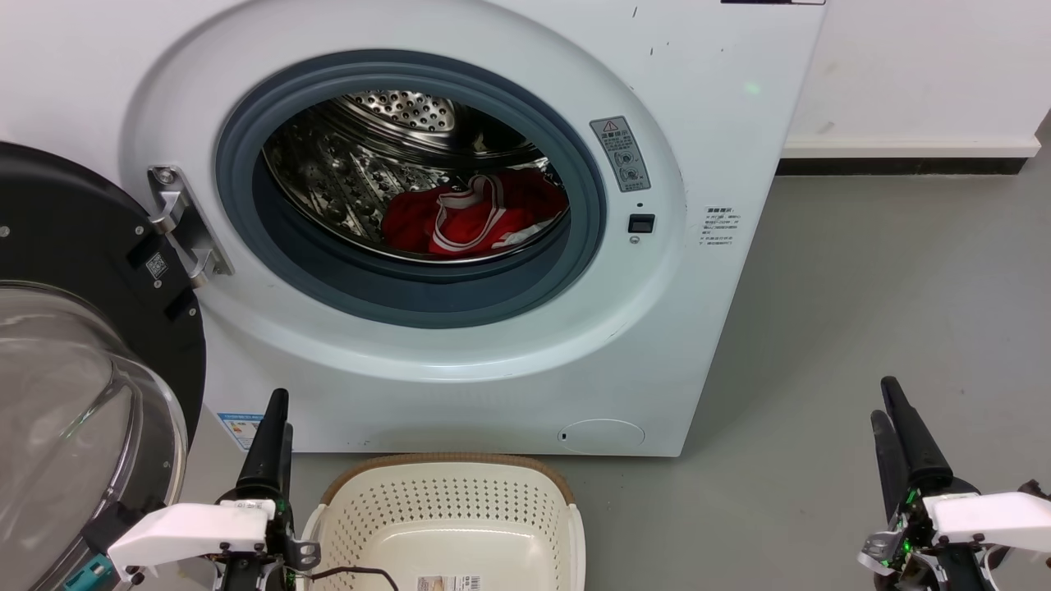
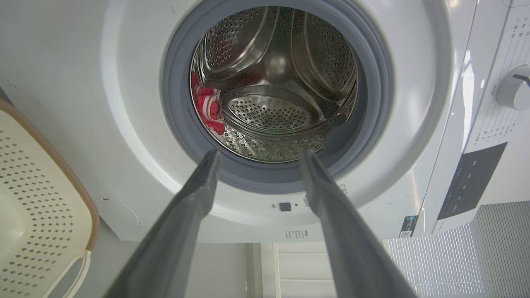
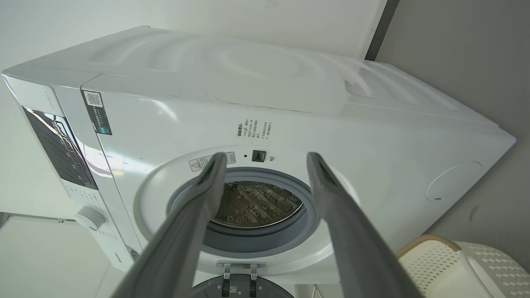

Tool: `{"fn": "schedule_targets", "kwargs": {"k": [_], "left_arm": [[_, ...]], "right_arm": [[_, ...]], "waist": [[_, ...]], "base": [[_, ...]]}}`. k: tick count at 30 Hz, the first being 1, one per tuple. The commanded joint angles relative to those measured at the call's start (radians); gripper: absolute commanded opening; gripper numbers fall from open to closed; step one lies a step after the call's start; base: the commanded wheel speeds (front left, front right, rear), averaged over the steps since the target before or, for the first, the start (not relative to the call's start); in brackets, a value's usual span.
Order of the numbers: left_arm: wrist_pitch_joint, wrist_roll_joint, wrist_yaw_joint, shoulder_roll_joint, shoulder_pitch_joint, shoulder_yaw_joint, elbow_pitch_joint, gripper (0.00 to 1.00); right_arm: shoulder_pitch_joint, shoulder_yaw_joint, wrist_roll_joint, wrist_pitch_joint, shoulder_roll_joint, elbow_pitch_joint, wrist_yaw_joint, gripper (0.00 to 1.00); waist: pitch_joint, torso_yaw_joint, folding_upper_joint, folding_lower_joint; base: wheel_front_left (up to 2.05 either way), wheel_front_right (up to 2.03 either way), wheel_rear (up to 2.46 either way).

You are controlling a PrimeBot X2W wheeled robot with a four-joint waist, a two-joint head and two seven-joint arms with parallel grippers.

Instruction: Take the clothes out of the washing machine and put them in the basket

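Note:
The white washing machine (image 1: pixel 722 123) stands with its porthole open. The red clothes (image 1: pixel 476 215) with white striped trim lie low in the steel drum, toward its right side. They also show at the drum's left edge in the left wrist view as a bit of red clothes (image 2: pixel 207 105). The cream basket (image 1: pixel 525 492) sits on the floor just in front of the machine, with nothing red in it. My left gripper (image 1: pixel 281 408) is open beside the basket's left rim and holds nothing. My right gripper (image 1: pixel 883 399) is open over the floor to the right. Both point at the washing machine (image 2: pixel 124 124) (image 3: pixel 290 103).
The black-rimmed glass door (image 1: pixel 66 222) swings open at the left, close behind my left arm. Grey floor (image 1: pixel 887 287) lies right of the machine, with a white wall and baseboard (image 1: pixel 903 149) behind. The basket (image 3: pixel 434 256) sits low right in the right wrist view.

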Motion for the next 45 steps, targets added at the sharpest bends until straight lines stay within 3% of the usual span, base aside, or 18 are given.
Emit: {"fn": "schedule_targets", "kwargs": {"k": [1, 25, 45], "left_arm": [[-0.010, 0.040, 0.006, 0.002, -0.008, -0.001, -0.031, 1.00], [-0.106, 0.531, 0.102, 0.003, 0.044, -0.061, -0.135, 1.00], [-0.174, 0.836, 0.127, 0.004, 0.079, -0.092, -0.177, 1.00]], "right_arm": [[-0.006, 0.000, -0.041, -0.009, -0.001, -0.030, 0.000, 1.00], [0.053, 0.053, -0.636, -0.106, 0.000, -0.163, 0.000, 1.00], [0.099, 0.064, -0.960, -0.173, 0.000, -0.213, 0.000, 1.00]], "waist": [[0.000, 0.000, 0.0000, 0.0000], [-0.002, -0.001, 0.0000, 0.0000], [-0.005, 0.001, 0.0000, 0.0000]], "base": [[0.00, 0.00, 0.00], [0.00, 0.00, 0.00], [0.00, 0.00, 0.00]]}}
